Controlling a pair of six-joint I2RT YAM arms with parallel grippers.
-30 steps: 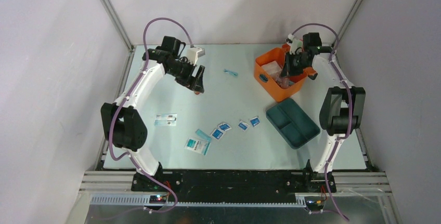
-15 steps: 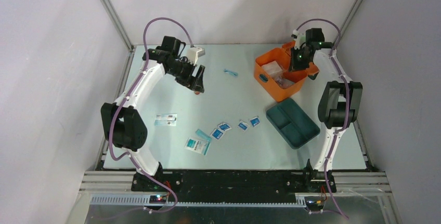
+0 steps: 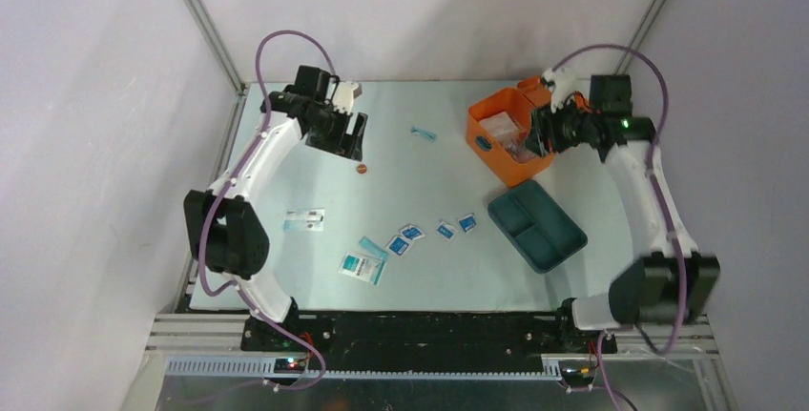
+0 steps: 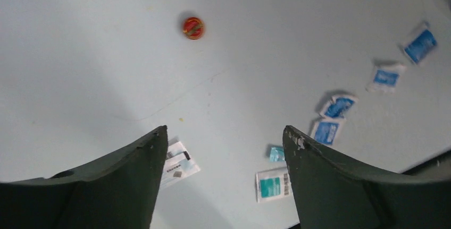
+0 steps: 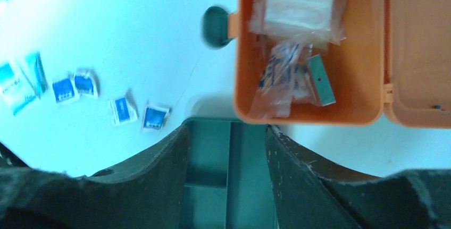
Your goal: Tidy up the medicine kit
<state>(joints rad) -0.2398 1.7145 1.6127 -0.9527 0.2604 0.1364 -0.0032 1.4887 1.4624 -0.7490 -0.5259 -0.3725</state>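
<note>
The medicine kit's orange case (image 3: 506,169) stands open at the back right, its lid (image 5: 420,48) laid back. A white gauze pack (image 5: 300,3) and clear packets (image 5: 282,80) lie inside the orange case (image 5: 244,53). The dark teal tray (image 3: 549,239) lies out of the case, on the table in front of it. My right gripper (image 3: 535,137) hovers over the case's near side, and in its wrist view the right gripper (image 5: 226,128) is open and empty, with the tray (image 5: 207,154) below. My left gripper (image 3: 353,137) is open and empty at the back left, above a small red round thing (image 4: 193,27).
Several blue-white sachets (image 3: 445,230) lie scattered mid-table. A teal-white packet (image 3: 363,266), a clear packet (image 3: 303,221) and a small blue strip (image 3: 424,133) also lie loose. Grey walls and frame posts close in the table on three sides.
My right gripper was shut over the case and now stands open, its arm swung out to the right. The left gripper drew back from the red thing, which stays on the table.
</note>
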